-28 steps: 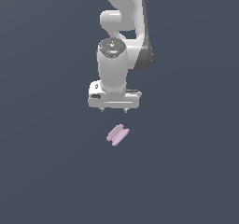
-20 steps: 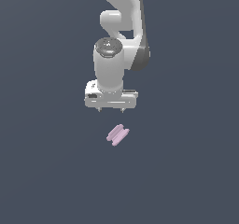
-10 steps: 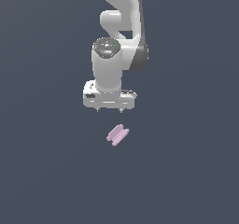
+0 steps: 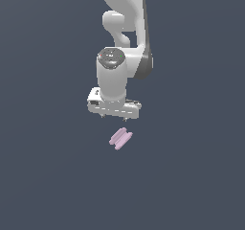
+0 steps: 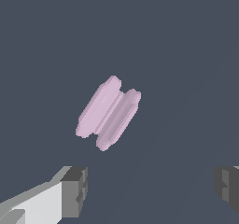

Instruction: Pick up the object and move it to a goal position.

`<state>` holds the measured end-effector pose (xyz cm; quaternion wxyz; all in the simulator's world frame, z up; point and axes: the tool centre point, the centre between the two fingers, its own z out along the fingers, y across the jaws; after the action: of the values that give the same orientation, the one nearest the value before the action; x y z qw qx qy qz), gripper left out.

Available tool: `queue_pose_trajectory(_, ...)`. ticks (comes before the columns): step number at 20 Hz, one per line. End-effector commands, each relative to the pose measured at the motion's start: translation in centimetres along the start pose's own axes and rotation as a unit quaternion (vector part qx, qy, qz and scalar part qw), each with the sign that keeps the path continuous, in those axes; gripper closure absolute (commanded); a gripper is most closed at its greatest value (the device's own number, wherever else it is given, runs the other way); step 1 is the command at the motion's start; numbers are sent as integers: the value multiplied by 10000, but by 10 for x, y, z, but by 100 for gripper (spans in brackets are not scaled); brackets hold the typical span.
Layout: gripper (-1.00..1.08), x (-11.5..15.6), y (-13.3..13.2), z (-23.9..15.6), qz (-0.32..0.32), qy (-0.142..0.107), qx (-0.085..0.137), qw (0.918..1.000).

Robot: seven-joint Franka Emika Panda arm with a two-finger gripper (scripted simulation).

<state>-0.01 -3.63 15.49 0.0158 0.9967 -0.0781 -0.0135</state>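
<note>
— How do the jaws stand?

— From my station, the white robot gripper [image 4: 115,116] has its jaws spread wide apart with nothing between them. In the wrist view I see one dark grey fingertip [image 5: 74,190] and the other at the opposite edge, with bare worktop in the gap.

— And the piece?

— The small pale pink ridged spool-like block [image 5: 108,113] lies on the plain dark grey worktop [image 4: 191,176], beyond the fingertips and not touching either. In the exterior view the block [image 4: 120,138] sits just below the gripper, slightly toward the exterior view's right, lying diagonally. Above, the white arm [image 4: 125,13] rises out of frame.
</note>
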Motion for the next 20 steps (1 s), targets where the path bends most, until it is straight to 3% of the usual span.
queue_pose_trajectory(1,-92,3,-4,8,263,7,25,9997)
queue_pose_trajectory(8,-92,14,-16,35,1192,31,101,9928)
queue_pose_trajectory(20,-92,27,-33,76,2496,61,180,9682)
